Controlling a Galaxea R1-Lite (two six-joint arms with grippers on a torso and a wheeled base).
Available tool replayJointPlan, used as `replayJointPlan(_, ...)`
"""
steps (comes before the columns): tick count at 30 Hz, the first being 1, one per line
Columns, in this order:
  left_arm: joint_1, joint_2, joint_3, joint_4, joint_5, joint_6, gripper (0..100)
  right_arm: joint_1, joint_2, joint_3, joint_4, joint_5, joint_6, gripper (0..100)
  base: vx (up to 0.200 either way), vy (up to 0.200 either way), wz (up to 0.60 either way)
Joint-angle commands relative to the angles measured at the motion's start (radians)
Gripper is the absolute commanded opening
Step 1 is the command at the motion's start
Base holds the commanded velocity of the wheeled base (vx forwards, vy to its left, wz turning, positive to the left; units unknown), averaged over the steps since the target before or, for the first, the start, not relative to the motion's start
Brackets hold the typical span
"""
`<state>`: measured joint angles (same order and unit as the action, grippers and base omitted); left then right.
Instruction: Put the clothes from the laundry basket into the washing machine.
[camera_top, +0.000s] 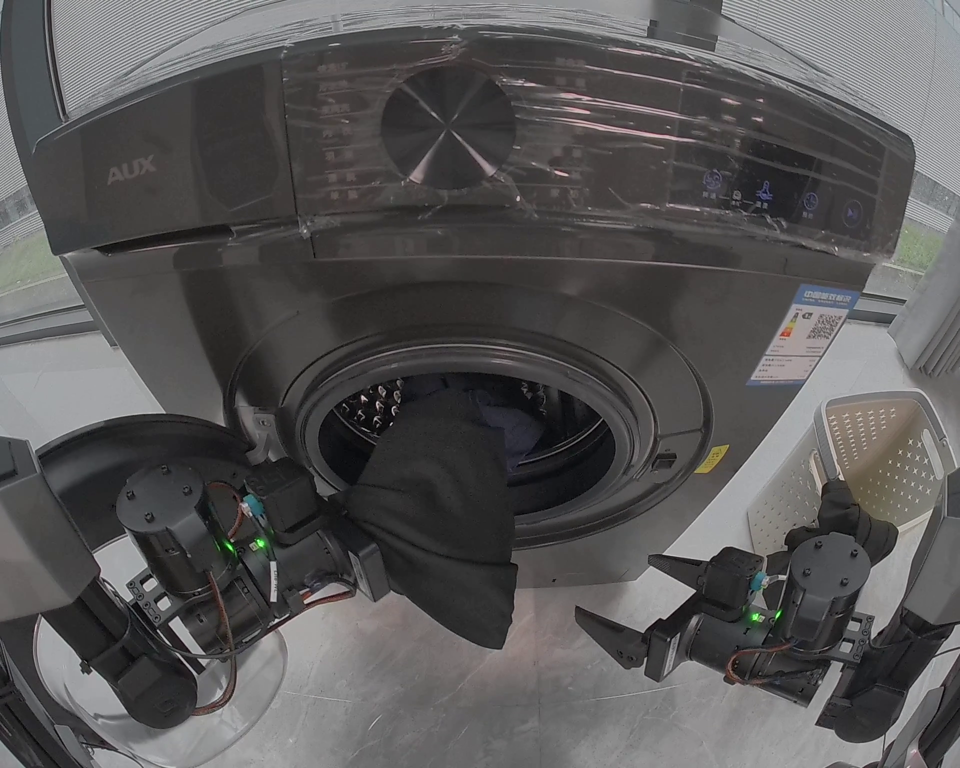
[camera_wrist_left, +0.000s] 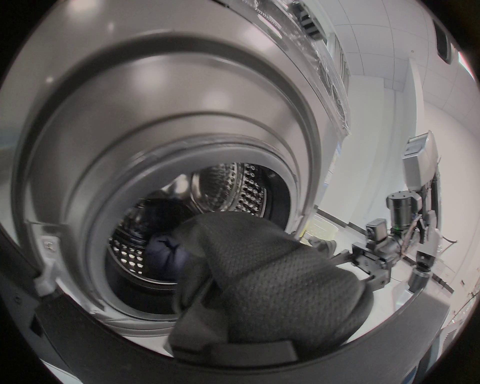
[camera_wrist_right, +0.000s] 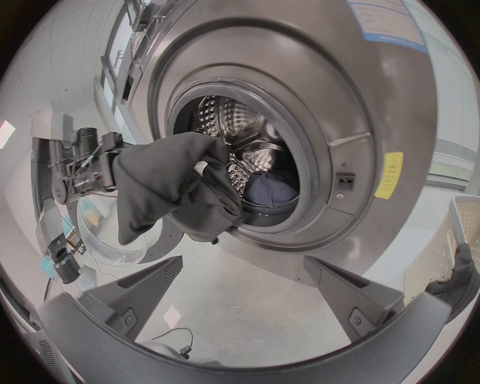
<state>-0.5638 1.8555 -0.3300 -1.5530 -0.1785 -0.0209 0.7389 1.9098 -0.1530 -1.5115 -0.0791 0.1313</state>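
Observation:
A grey front-loading washing machine (camera_top: 470, 250) stands with its door open and a dark blue garment (camera_wrist_right: 270, 189) lying inside the drum (camera_wrist_left: 225, 187). My left gripper (camera_top: 365, 560) is shut on a black garment (camera_top: 445, 510) that drapes over the lower rim of the opening, part inside and part hanging down outside. The same black garment (camera_wrist_left: 280, 285) covers the left gripper's fingers in the left wrist view. My right gripper (camera_top: 640, 605) hovers open and empty above the floor, right of the opening. The white laundry basket (camera_top: 880, 440) stands at the right with a dark garment (camera_wrist_right: 457, 280) over its edge.
The round glass door (camera_top: 150, 590) is swung open at the left, under my left arm. Pale tiled floor (camera_top: 560, 700) lies free in front of the machine between the two arms.

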Motion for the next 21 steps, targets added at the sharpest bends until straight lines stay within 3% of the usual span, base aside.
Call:
replayJointPlan(1, -0.033, 0.014, 0.032, -0.007, 0.001, -0.004, 0, 0.048, 0.000, 0.032, 0.001, -0.001, 0.001, 100, 0.000, 0.000, 0.00)
replayJointPlan(5, -0.088, 0.082, -0.004, -0.006, 0.022, -0.019, 0, 0.122, -0.009, 0.059, -0.004, -0.005, 0.002, 100, 0.000, 0.000, 0.00)
replayJointPlan(12, -0.085, 0.248, -0.152, -0.007, 0.017, -0.027, 0, 0.125, -0.025, 0.067, -0.006, -0.004, 0.001, 100, 0.000, 0.000, 0.00)
replayJointPlan(16, -0.088, 0.323, -0.258, -0.004, 0.027, -0.056, 0, 0.126, -0.048, 0.072, -0.004, -0.004, 0.001, 100, 0.000, 0.000, 0.00)
replayJointPlan(21, -0.076, 0.450, -0.480, -0.004, 0.125, -0.080, 0, 0.123, -0.066, 0.072, -0.004, -0.005, 0.001, 100, 0.000, 0.000, 0.00)
